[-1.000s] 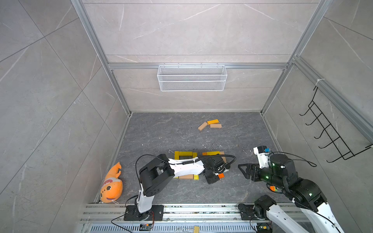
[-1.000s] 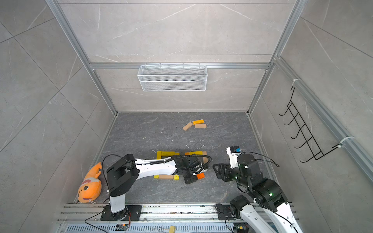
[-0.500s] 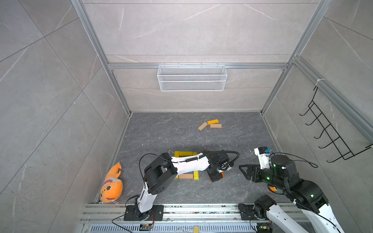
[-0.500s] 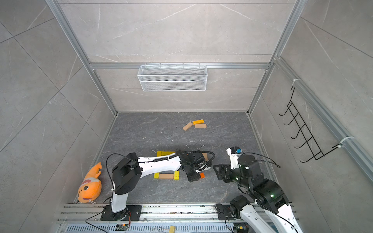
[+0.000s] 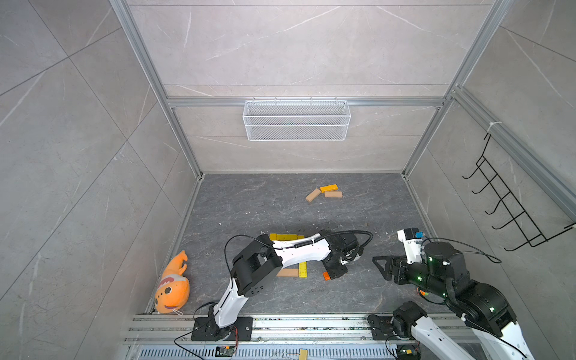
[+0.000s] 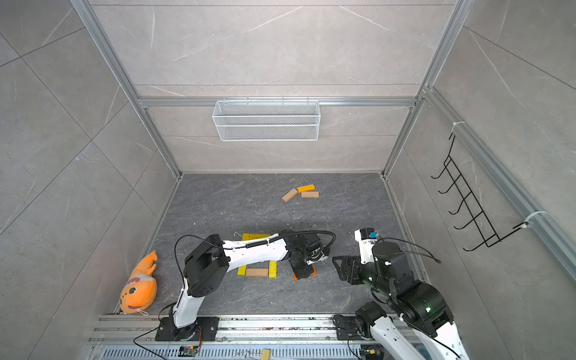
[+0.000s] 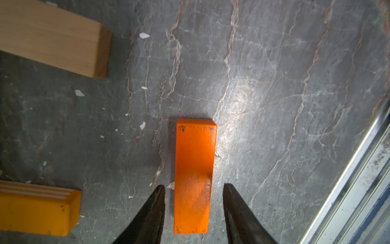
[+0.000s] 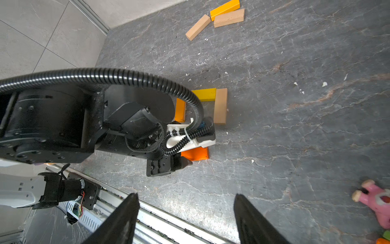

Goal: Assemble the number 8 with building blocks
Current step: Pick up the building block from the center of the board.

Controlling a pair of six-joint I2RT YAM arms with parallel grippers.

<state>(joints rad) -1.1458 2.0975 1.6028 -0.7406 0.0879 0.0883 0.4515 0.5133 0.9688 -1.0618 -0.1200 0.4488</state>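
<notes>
1. Building blocks (image 5: 302, 269) lie in two groups on the dark stone floor (image 5: 249, 202). A part-built frame (image 6: 256, 272) of yellow and tan bars sits in the near middle. Three loose bars (image 5: 333, 194) lie well apart from it, toward the far wall.
2. One orange block (image 7: 194, 160) lies flat at the near side of the frame's right half, not touching it.
3. The left gripper (image 7: 193, 187) is low over one end of this orange block. Its jaws are narrow and straddle the block, with a thin gap on each side.
4. The right gripper (image 8: 185, 195) hovers further right, well apart from every block. Its jaws are wide, with nothing between them.
5. An orange plush fish (image 5: 172, 286) lies at the near left by the wall, and a wire basket (image 5: 296, 120) hangs on the far wall.
</notes>
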